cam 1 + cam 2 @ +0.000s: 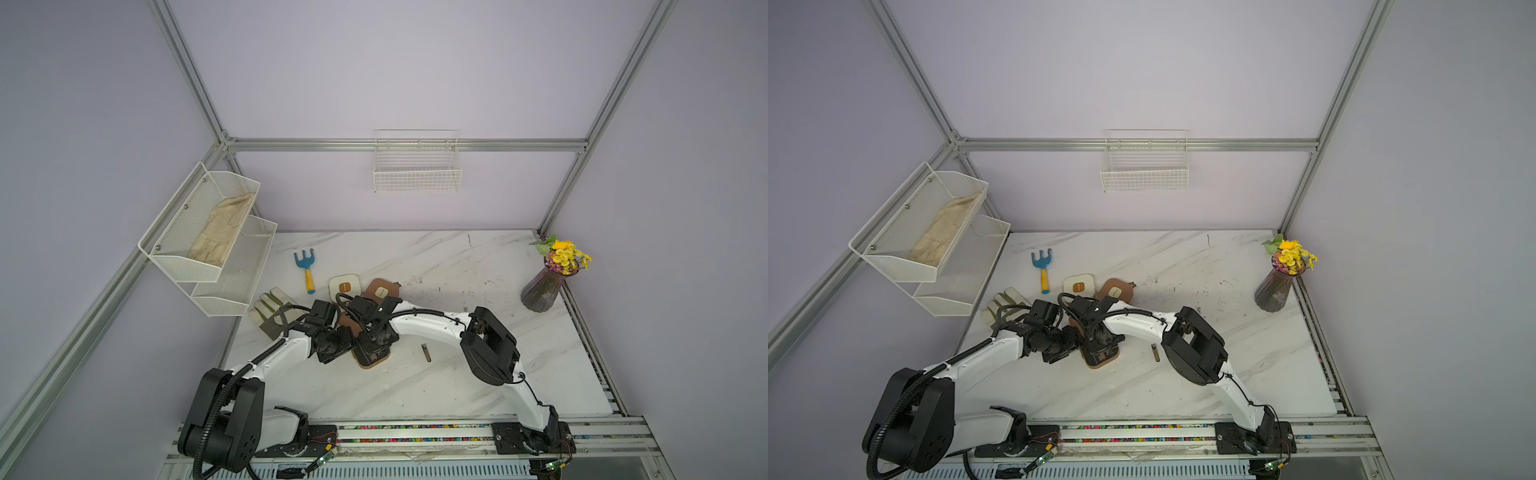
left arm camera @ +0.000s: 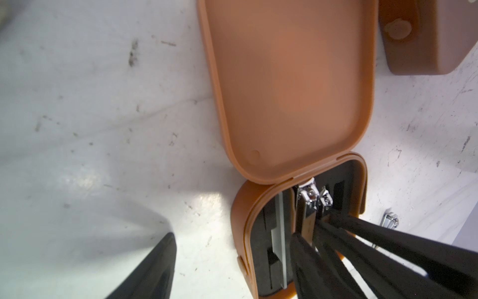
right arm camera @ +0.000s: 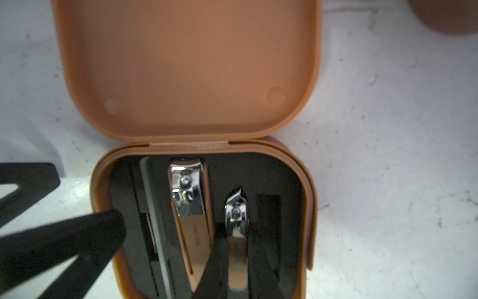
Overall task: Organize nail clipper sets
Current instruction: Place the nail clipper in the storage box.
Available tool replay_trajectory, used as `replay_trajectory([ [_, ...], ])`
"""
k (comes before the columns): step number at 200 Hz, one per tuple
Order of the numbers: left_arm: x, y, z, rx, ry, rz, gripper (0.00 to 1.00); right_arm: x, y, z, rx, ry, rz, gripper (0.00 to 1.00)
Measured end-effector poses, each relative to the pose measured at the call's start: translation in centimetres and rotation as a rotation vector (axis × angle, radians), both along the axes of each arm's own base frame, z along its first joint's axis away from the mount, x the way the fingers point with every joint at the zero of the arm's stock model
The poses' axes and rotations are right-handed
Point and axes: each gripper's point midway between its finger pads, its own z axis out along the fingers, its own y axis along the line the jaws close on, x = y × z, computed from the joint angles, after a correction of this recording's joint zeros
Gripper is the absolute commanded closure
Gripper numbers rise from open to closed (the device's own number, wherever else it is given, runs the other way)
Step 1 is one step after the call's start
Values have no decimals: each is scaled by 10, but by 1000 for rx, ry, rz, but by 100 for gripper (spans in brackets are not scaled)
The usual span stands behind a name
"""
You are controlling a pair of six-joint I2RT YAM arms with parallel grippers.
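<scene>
White marble tabletop (image 1: 457, 374), lavender walls. On the left wall, a two-tier mesh shelf (image 1: 232, 286) holds a beige cloth (image 1: 222, 230) in its upper tier. A wire basket (image 1: 417, 174) hangs on the back wall. A vase (image 1: 542, 291) at the table's 2 o'clock corner holds yellow flowers (image 1: 567, 251).

There are three cases. The open brown case (image 3: 186, 64) lies left of the table's centre, lid flat. The cream case (image 1: 344, 286) is at its 11 o'clock and the closed brown case (image 1: 380, 292) at its 12. A toy rake (image 1: 306, 270) lies at the cream case's 10 o'clock.

There are three clippers and one nail file (image 3: 155, 207). The file, a large clipper (image 3: 190, 207) and a small clipper (image 3: 235, 214) sit in the open case's black lining. A loose clipper (image 1: 426, 352) lies on the marble at the case's 3 o'clock.

In both top views the arms cover the open case's inside; only the wrist views show its contents.

The right gripper (image 3: 238, 246) is narrow, pinching the small clipper's handle. The left gripper (image 2: 232, 236) stands partly spread astride the case's side wall, one finger on the lining and one outside, gripping nothing.
</scene>
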Motion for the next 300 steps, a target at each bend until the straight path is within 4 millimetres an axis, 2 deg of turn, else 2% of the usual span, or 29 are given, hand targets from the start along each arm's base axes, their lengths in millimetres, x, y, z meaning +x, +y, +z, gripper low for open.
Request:
replay_trajectory([
  [119, 0, -1, -2, -3, 1, -1, 32, 1, -3, -10, 49, -121, -10, 97],
  [189, 2, -3, -1, -14, -5, -6, 32, 21, 2, -19, 49, -226, -39, 97],
  [219, 2, -3, -1, -15, -5, -6, 32, 23, 6, -11, 60, -232, -40, 91],
  [262, 2, -4, -1, -17, -7, -6, 32, 26, 10, -3, 23, -220, -24, 76],
  [300, 2, -4, -1, -18, -7, -7, 32, 29, 8, 0, -31, -200, 1, 69],
])
